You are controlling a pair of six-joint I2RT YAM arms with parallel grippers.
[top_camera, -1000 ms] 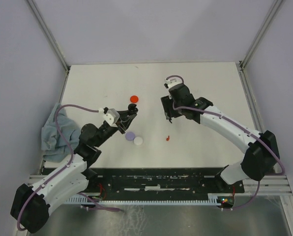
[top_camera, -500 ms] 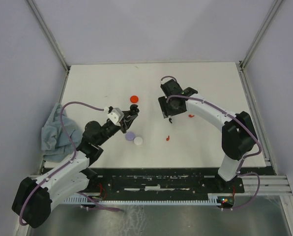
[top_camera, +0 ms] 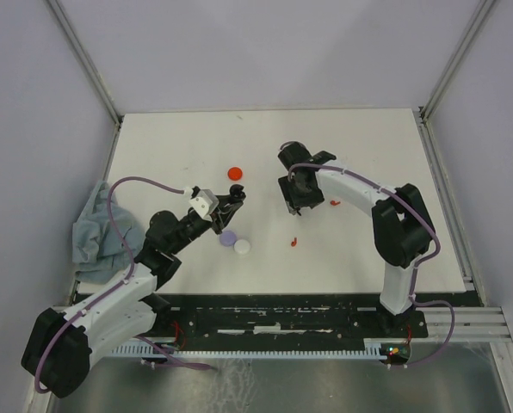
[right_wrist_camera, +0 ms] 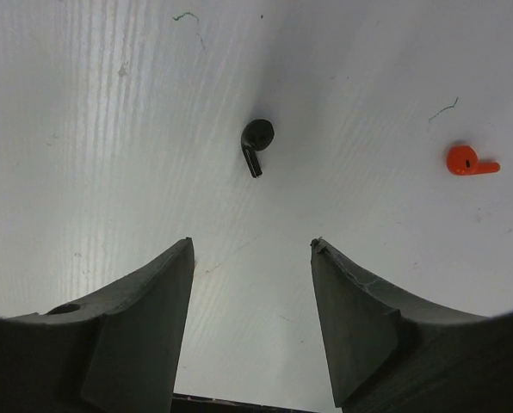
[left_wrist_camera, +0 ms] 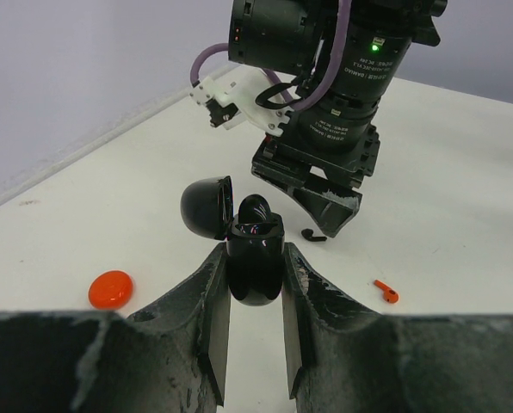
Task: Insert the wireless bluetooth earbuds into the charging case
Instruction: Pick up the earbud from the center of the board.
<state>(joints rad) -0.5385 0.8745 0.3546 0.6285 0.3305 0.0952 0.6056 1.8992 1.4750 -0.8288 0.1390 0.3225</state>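
The left claw (left_wrist_camera: 255,262) is clamped tight on the black charging case (left_wrist_camera: 255,245), one finger pressed to each side. The case is held upright with its lid (left_wrist_camera: 207,206) hinged back. The right claw (right_wrist_camera: 251,249) has its jaws partly apart with nothing between them, and hangs over the black earbud (right_wrist_camera: 256,144), which lies on the white bench (right_wrist_camera: 110,129) touching neither finger. A red earbud (right_wrist_camera: 470,161) lies on the bench to one side, well apart from the black one.
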